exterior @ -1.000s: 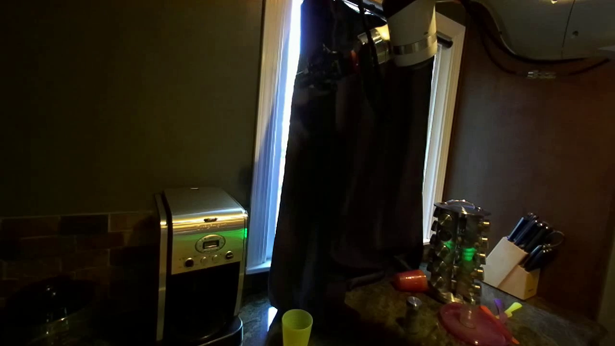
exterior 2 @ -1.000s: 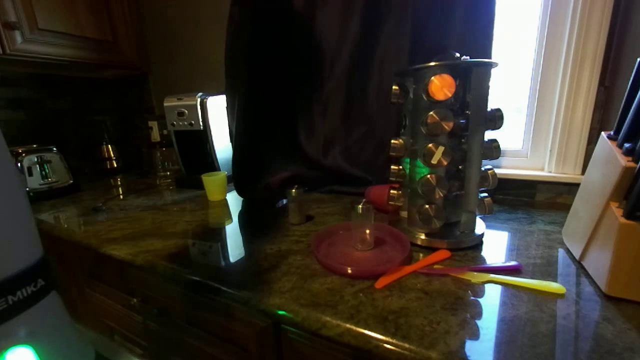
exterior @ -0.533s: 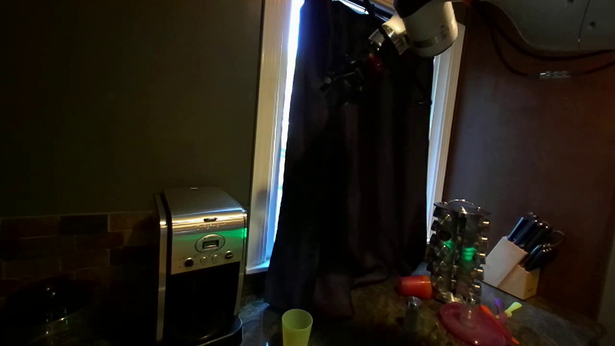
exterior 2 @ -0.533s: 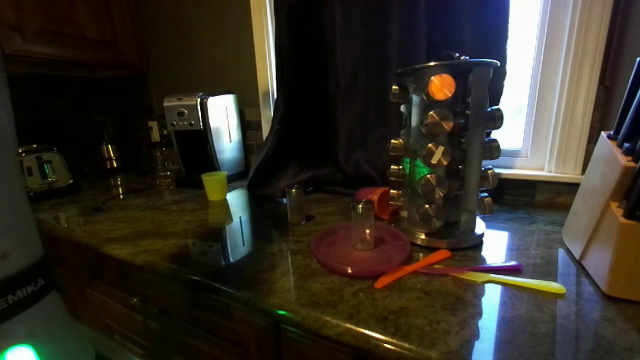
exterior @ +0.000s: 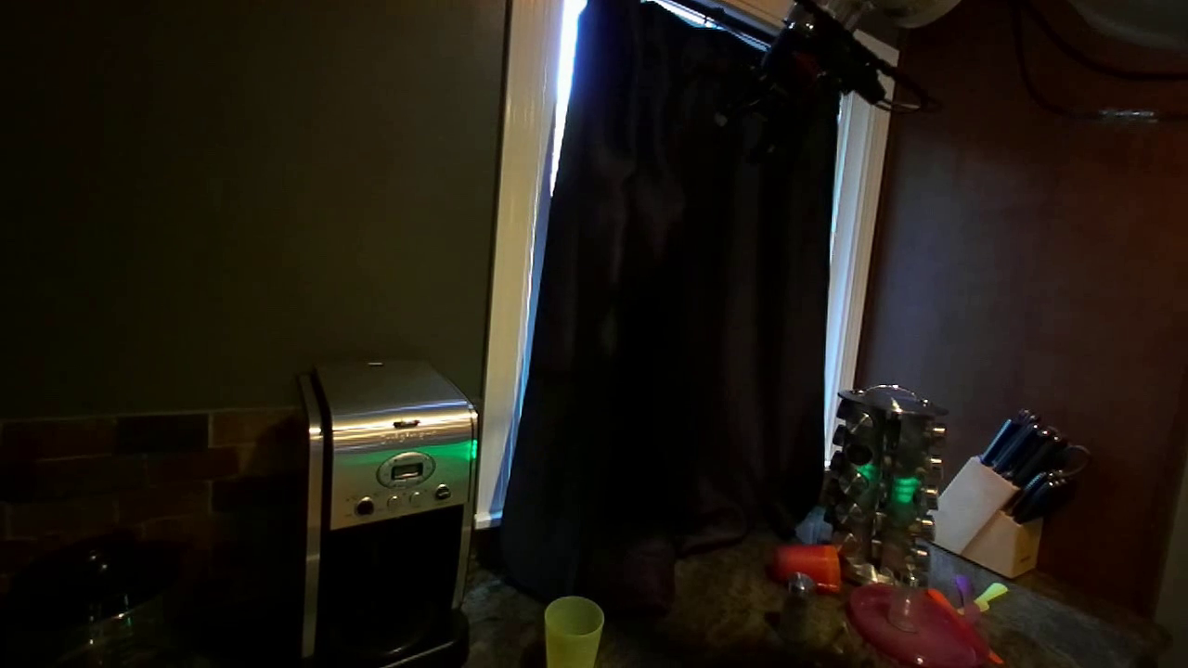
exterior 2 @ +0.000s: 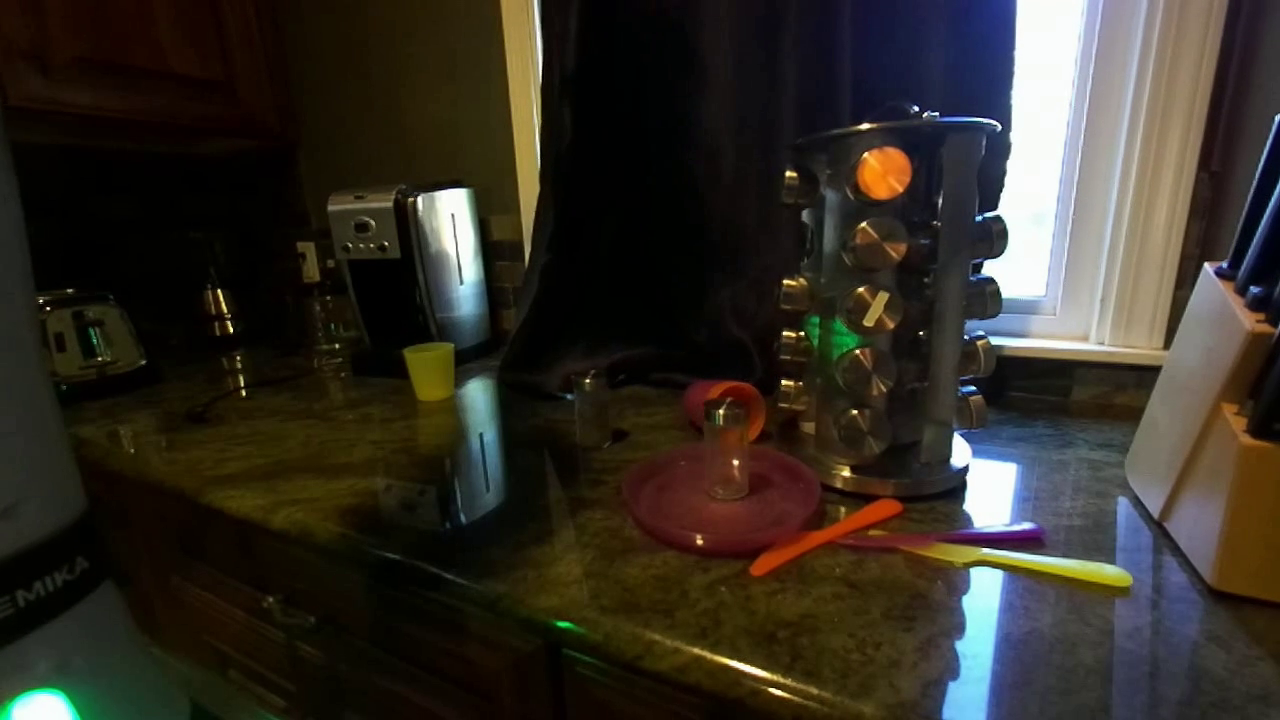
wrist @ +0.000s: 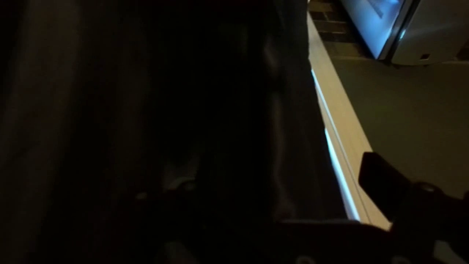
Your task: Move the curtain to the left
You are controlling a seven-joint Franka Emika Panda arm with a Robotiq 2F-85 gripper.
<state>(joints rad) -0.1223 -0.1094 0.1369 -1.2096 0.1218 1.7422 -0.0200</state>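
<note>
Apparently, the pincer (exterior: pixel 744 130) is held spread: in the wrist view a dark finger (wrist: pixel 383 187) is seen at 4 o'clock with nothing gripped against it, though its partner is almost lost in shadow. Whether the curtain (exterior: pixel 668 325) is touched cannot be told. In an exterior view the pincer has been carried toward 2 o'clock within the last half second, from the curtain's upper middle to its 1 o'clock corner. By this, it is judged, no pull is being made at present, and a fresh hold near the 3 o'clock edge may be sought. The window (exterior 2: pixel 1040 150) is mostly covered by the curtain, only a bright pane being left bare at 3 o'clock, so the task is reckoned unfinished. Farther out, the hem has been eased slightly toward 8 o'clock, and the lit strip (exterior: pixel 562 102) along the 9 o'clock edge has been narrowed and dimmed. On the surface (exterior 2: pixel 700 600), the red cup (exterior: pixel 804 568), tipped over at 5 o'clock below the curtain, has been rolled a little, its mouth turned more toward the camera in an exterior view. The coffee maker (exterior: pixel 399 445), yellow cup (exterior 2: pixel 430 372) and spice rack (exterior 2: pixel 890 300) have been left undisturbed.
</note>
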